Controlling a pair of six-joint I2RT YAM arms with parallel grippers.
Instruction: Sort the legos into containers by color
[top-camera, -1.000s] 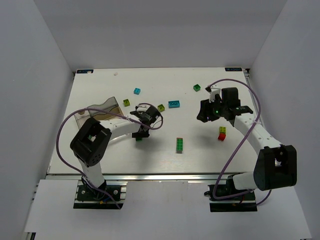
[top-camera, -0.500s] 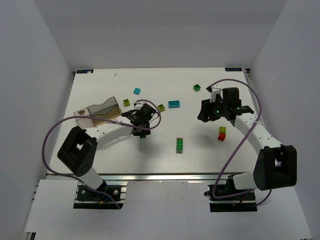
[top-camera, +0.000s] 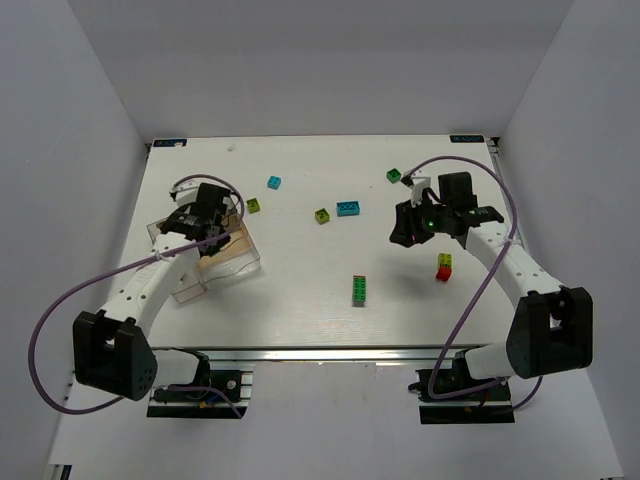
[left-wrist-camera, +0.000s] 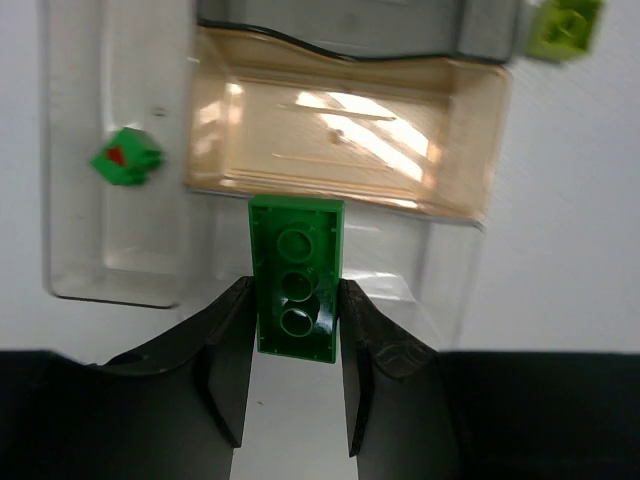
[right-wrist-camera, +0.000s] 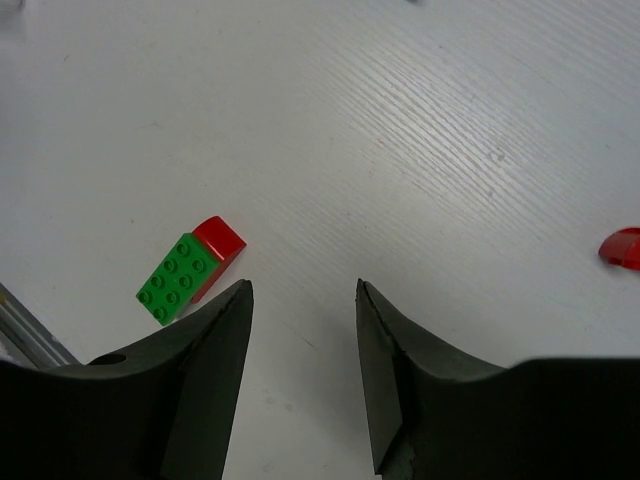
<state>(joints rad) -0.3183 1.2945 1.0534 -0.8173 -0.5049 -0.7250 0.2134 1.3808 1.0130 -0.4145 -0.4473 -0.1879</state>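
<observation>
Over the clear divided plastic tray (left-wrist-camera: 80, 250), our left gripper (left-wrist-camera: 295, 310) clamps a dark green studded brick (left-wrist-camera: 295, 235); we should release it beside the small green piece (left-wrist-camera: 125, 160). Our right gripper (right-wrist-camera: 303, 300) stands open.

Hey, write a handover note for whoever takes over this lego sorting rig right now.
Left gripper: shut on a green brick, above the tray.
Right gripper: open, empty, over the table near a green-and-red stack.
Done: one small green piece lies in the tray's clear compartment.
Left: release the held brick, then sort the loose ones, among them a cyan brick and a lime brick.
</observation>
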